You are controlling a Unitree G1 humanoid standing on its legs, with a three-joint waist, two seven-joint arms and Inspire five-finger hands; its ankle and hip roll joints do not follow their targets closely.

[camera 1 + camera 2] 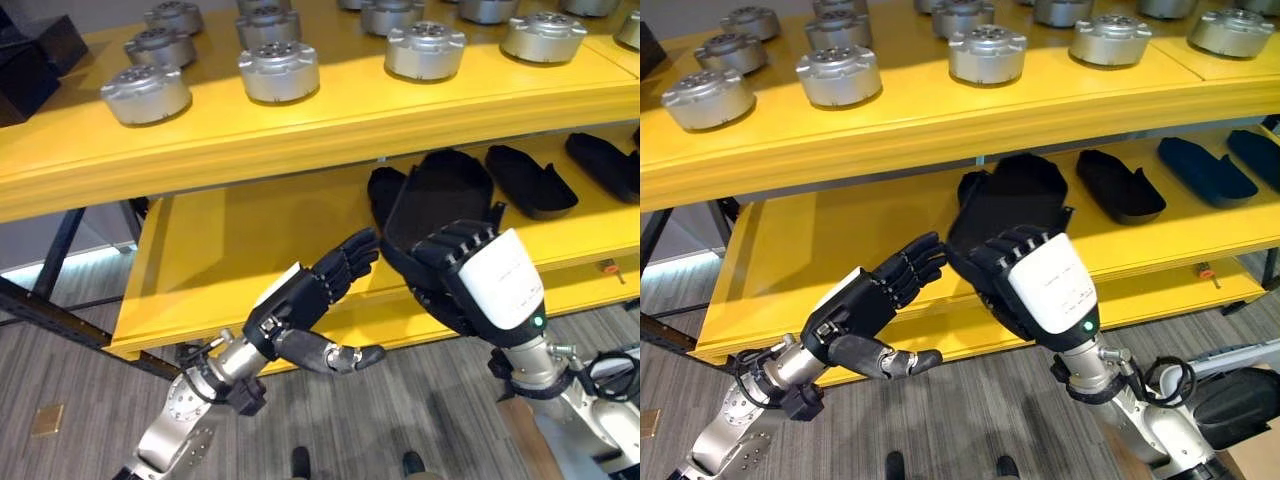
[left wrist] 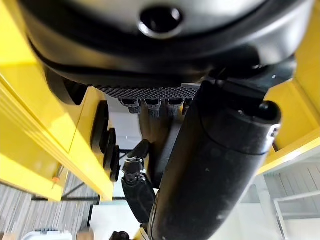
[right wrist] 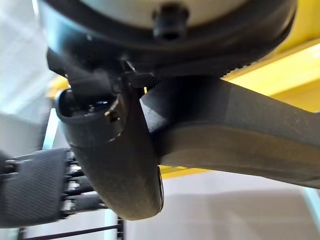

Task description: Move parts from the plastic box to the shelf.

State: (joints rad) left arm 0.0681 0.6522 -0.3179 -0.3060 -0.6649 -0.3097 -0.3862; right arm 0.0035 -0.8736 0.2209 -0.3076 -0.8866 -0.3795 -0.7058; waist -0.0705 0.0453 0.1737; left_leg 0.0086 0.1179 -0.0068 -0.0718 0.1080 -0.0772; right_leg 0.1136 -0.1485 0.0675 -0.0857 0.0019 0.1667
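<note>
Yellow shelf (image 1: 300, 140) with two tiers. Upper tier carries rows of round silver parts (image 1: 278, 70), all upright, spaced apart. Lower tier (image 1: 230, 260) holds black shell parts (image 1: 530, 182) lying in a row toward the right side.

Right hand (image 1: 455, 265), white back cover facing up, fingers curled over the near edge of a black shell part (image 1: 440, 195); the part is tilted up, its far end above the lower tier beside another black piece (image 1: 385, 195) lying just to its left. Right wrist view shows the thumb pressed under the dark part (image 3: 240, 125), so the hand is clamped on it.

Left hand (image 1: 310, 305) in front of the lower tier's front edge, just left of the right hand, palm turned toward the held part. Fingers (image 1: 350, 262) straight-ish and spread, reaching toward the part's left edge; cannot tell if they touch it. Thumb (image 1: 335, 355) sticks out to the right, below the fingers, over the floor. Nothing in this hand; fingers apart.

Black box-like object (image 1: 35, 60) at the far left end of the upper tier.
</note>
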